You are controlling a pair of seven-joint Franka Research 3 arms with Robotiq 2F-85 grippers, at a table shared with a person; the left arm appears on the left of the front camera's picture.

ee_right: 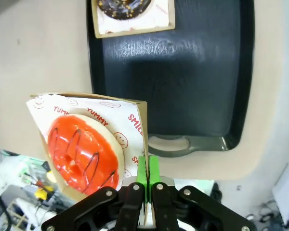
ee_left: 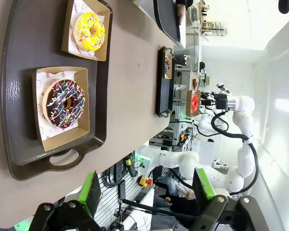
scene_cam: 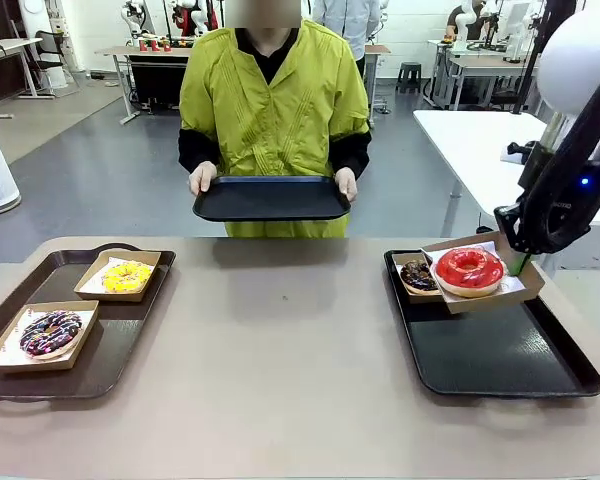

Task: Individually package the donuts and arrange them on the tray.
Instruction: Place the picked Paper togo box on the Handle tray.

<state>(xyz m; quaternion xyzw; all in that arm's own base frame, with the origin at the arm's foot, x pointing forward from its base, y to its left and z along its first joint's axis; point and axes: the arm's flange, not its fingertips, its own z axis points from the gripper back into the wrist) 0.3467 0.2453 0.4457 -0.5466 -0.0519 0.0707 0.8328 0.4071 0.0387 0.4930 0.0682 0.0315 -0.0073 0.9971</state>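
Note:
My right gripper [scene_cam: 520, 263] is shut on the side wall of a cardboard box [ee_right: 140, 126] that holds the glossy red donut [scene_cam: 469, 267] [ee_right: 84, 154]. The box hangs tilted over the near left part of the black tray [scene_cam: 500, 350]. Beyond it, a chocolate donut [scene_cam: 418, 274] [ee_right: 125, 5] lies in its box on that tray. On the brown tray [scene_cam: 130, 320] at the left, the yellow donut [scene_cam: 127, 275] [ee_left: 89, 31] and the purple sprinkled donut [scene_cam: 50, 332] [ee_left: 64, 103] each sit in a box. My left gripper [ee_left: 147, 190] is open, up above that tray.
A person in a yellow-green jacket stands at the far side and holds an empty black tray [scene_cam: 270, 198] with both hands at the table's edge. The beige tabletop [scene_cam: 280, 340] lies bare between the two trays.

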